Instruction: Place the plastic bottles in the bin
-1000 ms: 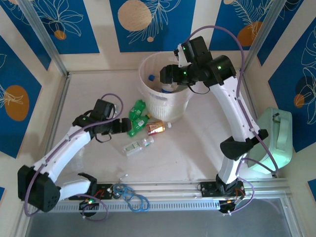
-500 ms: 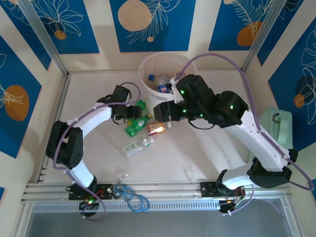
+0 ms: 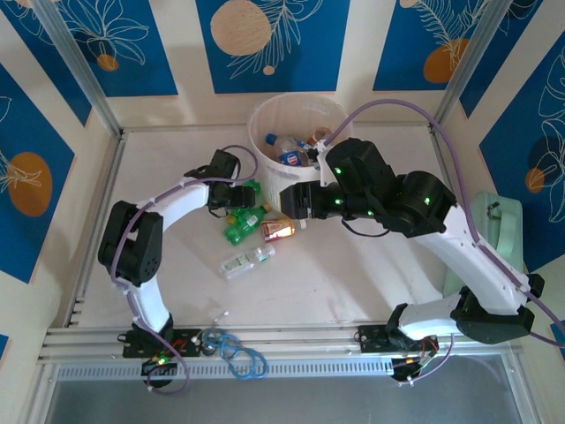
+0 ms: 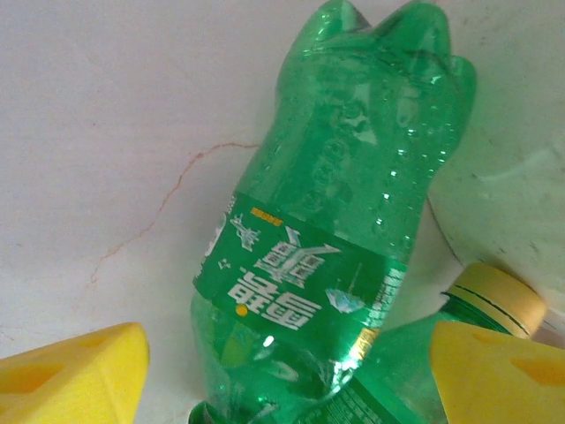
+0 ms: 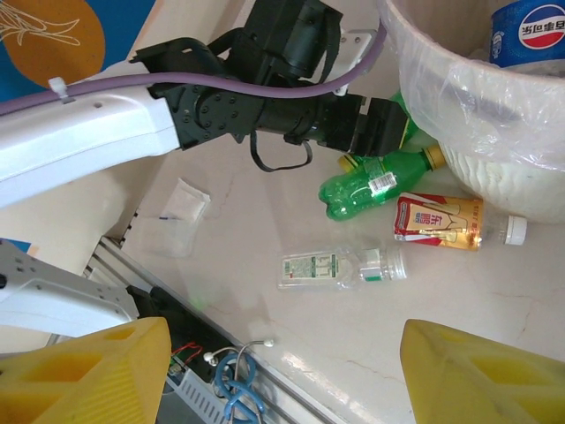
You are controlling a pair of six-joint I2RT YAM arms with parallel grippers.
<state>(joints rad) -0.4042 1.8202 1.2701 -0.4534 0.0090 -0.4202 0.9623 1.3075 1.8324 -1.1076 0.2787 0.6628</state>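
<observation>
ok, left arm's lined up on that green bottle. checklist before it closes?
1. Left gripper open, a finger on either side of the green bottle: ok.
2. Bottle lying flat on the table, nothing on top of it: ok.
3. Grasp zone free of neighbours: not ok. A second green bottle, with a yellow cap, lies right beside one finger.
4. Right gripper open and empty: ok.
5. Room left in the bin: cannot tell. There are bottles already inside.
6. Gap between the two arms on the way to the bin: cannot tell.
</observation>
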